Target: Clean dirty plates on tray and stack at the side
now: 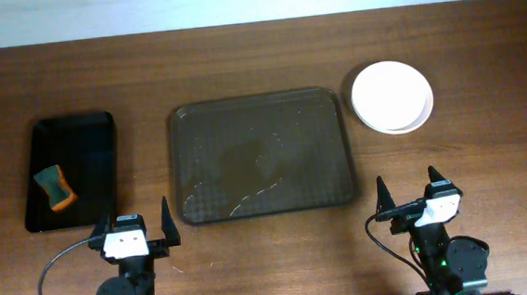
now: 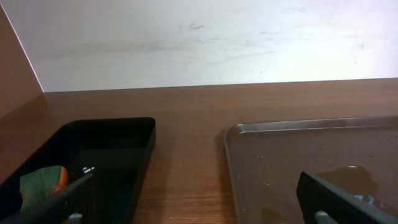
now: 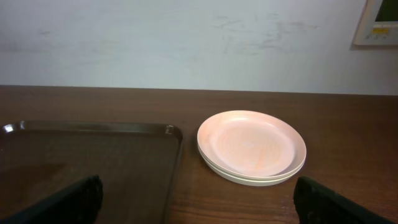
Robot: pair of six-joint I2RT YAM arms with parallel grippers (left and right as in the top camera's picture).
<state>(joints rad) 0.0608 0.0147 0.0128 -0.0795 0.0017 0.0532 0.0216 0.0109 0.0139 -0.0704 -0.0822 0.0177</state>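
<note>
Plates (image 1: 392, 96) sit stacked on the desk (image 1: 239, 56), straight ahead of the right gripper (image 1: 406, 182) and well apart from it. The top plate shows white from overhead and faintly peach in the right wrist view, with faint sauce streaks to be seen. At least two rims can be made out in the stack. The tray (image 1: 262, 154) lies ahead and to the left of that gripper, just beside the stack without touching it. It carries no plates, only a damp patch and thin pale streaks across its floor. The right gripper hovers near the desk's front edge, its jaws spread wide and holding nothing. The left gripper (image 1: 135, 217) does the same, jaws wide and bare, with the tray ahead to its right. Ahead and to the left of the left gripper is a black tray (image 1: 82, 151), set apart from the brown one by a strip of bare wood. A green-and-orange sponge (image 1: 56, 186) rests in the end of that tray nearer the gripper.
</note>
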